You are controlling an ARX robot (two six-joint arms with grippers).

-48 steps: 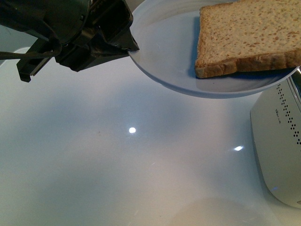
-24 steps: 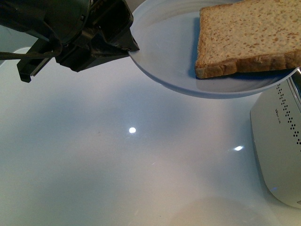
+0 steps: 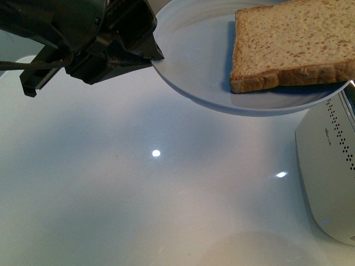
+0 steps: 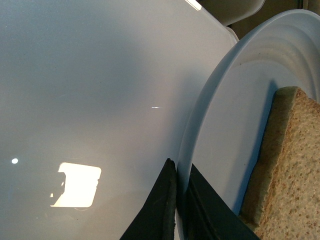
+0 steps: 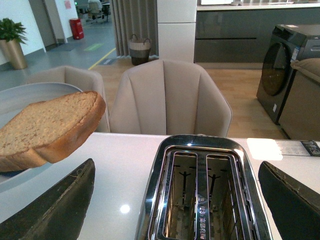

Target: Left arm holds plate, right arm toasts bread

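My left gripper (image 3: 152,55) is shut on the rim of the pale bluish-white plate (image 3: 194,61) and holds it tilted above the white table. The left wrist view shows the dark jaws (image 4: 181,180) pinching the plate (image 4: 225,130) edge. The slice of brown bread (image 3: 288,41) lies on the plate at its right side; it also shows in the left wrist view (image 4: 290,170) and the right wrist view (image 5: 47,127). My right gripper (image 5: 177,200) is open and empty, hanging over the toaster (image 5: 200,190), fingers (image 5: 55,210) spread either side of its two empty slots.
The white toaster body (image 3: 330,166) stands at the right of the front view, just below the plate's edge. A beige chair (image 5: 170,97) stands behind the table. The glossy white tabletop (image 3: 138,194) spreads under the plate.
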